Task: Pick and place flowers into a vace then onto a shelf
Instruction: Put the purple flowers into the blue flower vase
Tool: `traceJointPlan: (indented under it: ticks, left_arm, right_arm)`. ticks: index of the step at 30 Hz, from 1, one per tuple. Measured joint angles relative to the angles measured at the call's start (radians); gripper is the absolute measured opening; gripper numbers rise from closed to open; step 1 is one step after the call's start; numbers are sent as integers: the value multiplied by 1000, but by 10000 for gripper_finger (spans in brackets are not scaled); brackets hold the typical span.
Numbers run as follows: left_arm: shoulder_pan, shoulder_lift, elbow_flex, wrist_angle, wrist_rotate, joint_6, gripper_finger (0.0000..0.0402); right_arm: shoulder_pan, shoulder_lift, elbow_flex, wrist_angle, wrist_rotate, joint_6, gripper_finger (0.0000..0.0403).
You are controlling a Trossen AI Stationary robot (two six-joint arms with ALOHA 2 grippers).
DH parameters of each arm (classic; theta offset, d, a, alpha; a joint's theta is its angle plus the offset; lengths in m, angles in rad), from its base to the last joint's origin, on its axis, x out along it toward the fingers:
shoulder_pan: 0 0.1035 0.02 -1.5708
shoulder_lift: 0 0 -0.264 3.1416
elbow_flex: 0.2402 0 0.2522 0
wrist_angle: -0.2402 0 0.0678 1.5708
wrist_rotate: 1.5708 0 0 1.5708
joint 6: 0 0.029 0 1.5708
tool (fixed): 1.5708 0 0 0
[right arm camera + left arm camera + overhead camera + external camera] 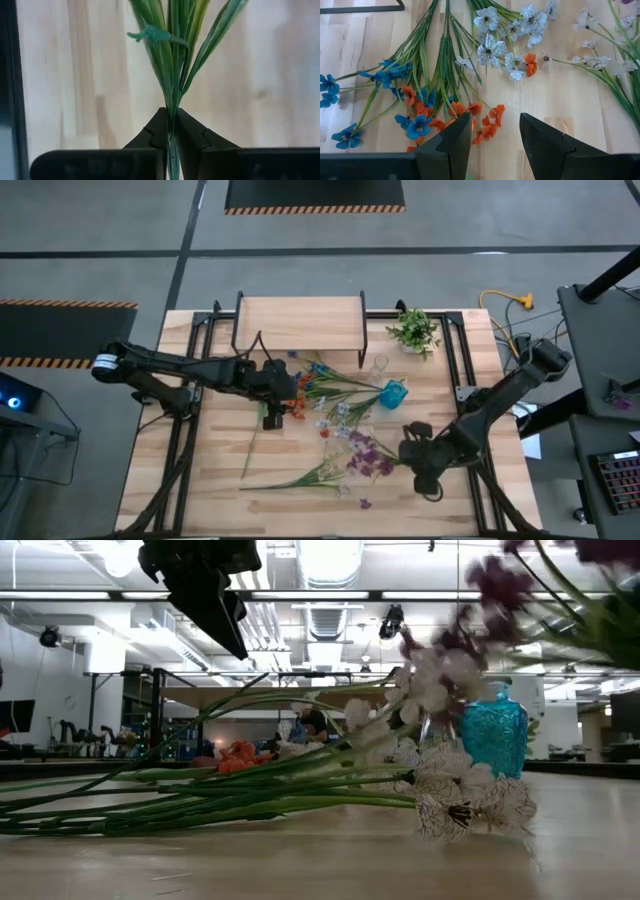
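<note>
One blue vase, one shelf, one potted plant, two arms.

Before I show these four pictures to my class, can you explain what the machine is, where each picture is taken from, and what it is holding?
It is a robot with two dark arms at a wooden table. One picture looks straight down, one looks level across the tabletop, and two come from cameras on the wrists. Artificial flowers lie scattered near a blue vase, a small potted plant and a low wooden shelf. The right hand is shut on a bunch of green stems. The left hand is open and holds nothing, above orange and blue blooms.
</note>
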Motion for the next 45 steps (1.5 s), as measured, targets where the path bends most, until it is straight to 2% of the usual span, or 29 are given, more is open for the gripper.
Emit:
traceJointPlan:
  ticks: [10,14,22,31,34,39,42,45]
  left_arm:
    - [0,0,0,8,0,0,153]
    - [0,0,0,8,0,0,153]
    - [0,0,0,9,0,0,153]
    - [0,0,0,9,0,0,153]
    - [0,0,0,9,0,0,153]
    - [0,0,0,9,0,0,153]
    - [-1,0,0,9,0,-3,153]
    - [-1,0,0,9,0,-10,153]
  right_arm:
    - [-1,-198,-7,2,457,-81,12]
    - [-1,-265,-6,58,627,-122,12]
    - [-1,-328,-11,108,1006,-207,12]
    - [-3,-350,-11,113,1265,-191,12]
    - [-25,-367,-11,110,1246,-184,12]
    - [-124,-447,-10,164,1010,-285,12]
    - [-169,-491,-21,297,891,-433,11]
    - [-190,-520,-73,503,808,-593,11]
